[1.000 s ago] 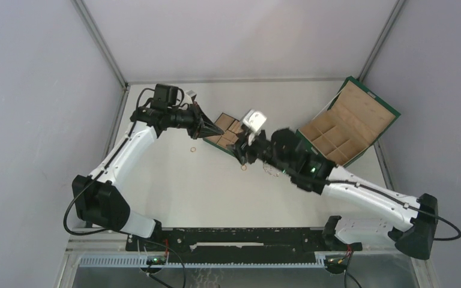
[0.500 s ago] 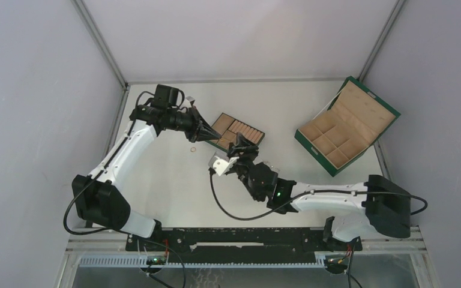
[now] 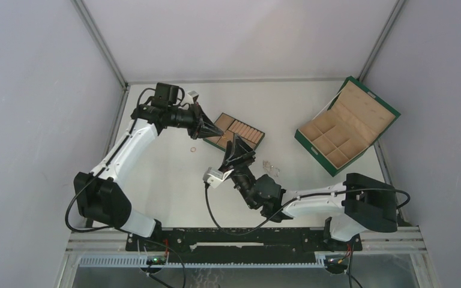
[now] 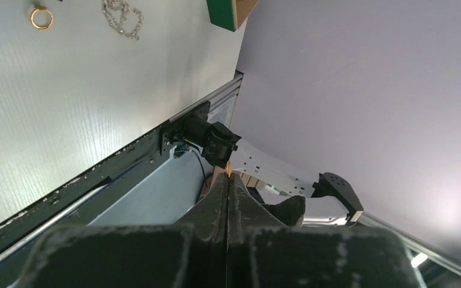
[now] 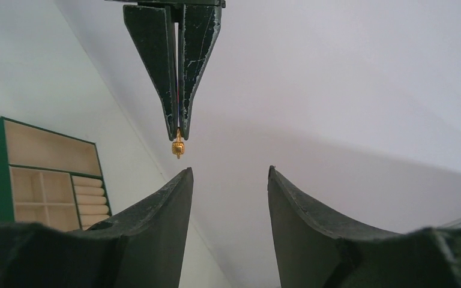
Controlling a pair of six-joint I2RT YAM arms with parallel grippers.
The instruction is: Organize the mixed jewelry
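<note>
The right gripper (image 5: 231, 173) has turned round over the middle of the table (image 3: 168, 180). It is partly open, facing the left gripper (image 5: 177, 133), which pinches a tiny gold bit (image 5: 178, 146) up in the air. That looks like a hand-over. A ring (image 3: 193, 148) and the chain (image 3: 270, 167) wait mid-table.

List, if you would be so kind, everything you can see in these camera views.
table: one, white, under everything
tray: one, tan with green edge, mid-table
box: one, green with tan lining, open, far right
chain: one, silvery tangle, on the table near the tray
gold ring: one, on the table left of the tray
second gold ring: one, on the table beside the chain
small gold piece: one, held by the left end effector
left end effector: one, black, shut on that piece
right end effector: one, black, open, empty
</note>
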